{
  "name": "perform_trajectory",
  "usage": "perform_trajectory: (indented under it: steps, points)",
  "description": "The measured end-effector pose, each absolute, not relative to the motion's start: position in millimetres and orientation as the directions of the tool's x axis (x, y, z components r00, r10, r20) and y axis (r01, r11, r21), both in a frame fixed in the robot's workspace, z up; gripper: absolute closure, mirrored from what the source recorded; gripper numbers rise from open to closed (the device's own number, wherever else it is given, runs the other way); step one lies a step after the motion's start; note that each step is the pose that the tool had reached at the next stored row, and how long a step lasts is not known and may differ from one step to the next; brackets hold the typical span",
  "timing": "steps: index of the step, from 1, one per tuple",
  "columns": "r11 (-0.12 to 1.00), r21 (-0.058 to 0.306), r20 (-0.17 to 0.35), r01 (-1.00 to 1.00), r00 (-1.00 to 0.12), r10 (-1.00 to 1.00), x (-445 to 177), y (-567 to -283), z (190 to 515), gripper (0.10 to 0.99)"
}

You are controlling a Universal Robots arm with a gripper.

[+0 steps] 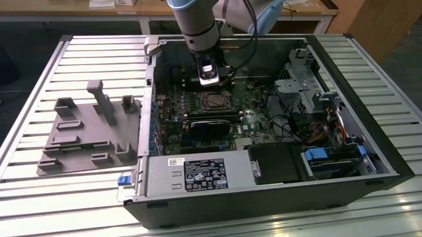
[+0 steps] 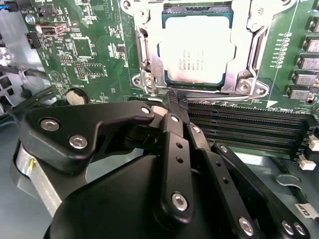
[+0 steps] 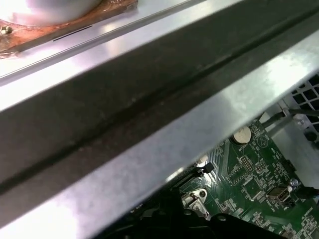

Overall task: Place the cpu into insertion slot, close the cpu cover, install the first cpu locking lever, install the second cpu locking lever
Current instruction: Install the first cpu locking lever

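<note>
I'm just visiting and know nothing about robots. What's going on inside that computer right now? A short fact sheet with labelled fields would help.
setting: open computer case lying on a slatted table
cpu: seated in the insertion slot
cpu cover: lowered over the chip, which shows through its window
gripper: shut, tips at the socket's edge beside the memory slots
beside the case: grey moulded tray
</note>
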State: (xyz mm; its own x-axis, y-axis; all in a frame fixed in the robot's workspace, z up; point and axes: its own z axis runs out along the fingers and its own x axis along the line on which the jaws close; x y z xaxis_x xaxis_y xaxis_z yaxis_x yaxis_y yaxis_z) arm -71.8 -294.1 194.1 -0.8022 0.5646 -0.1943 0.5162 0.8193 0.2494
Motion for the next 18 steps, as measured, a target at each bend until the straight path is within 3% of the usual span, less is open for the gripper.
perform_trajectory:
  steps: [18]
  points:
    - [0.798,0.246,-0.197,0.55,-0.778,0.597,-71.8,-293.3,189.8,0.98]
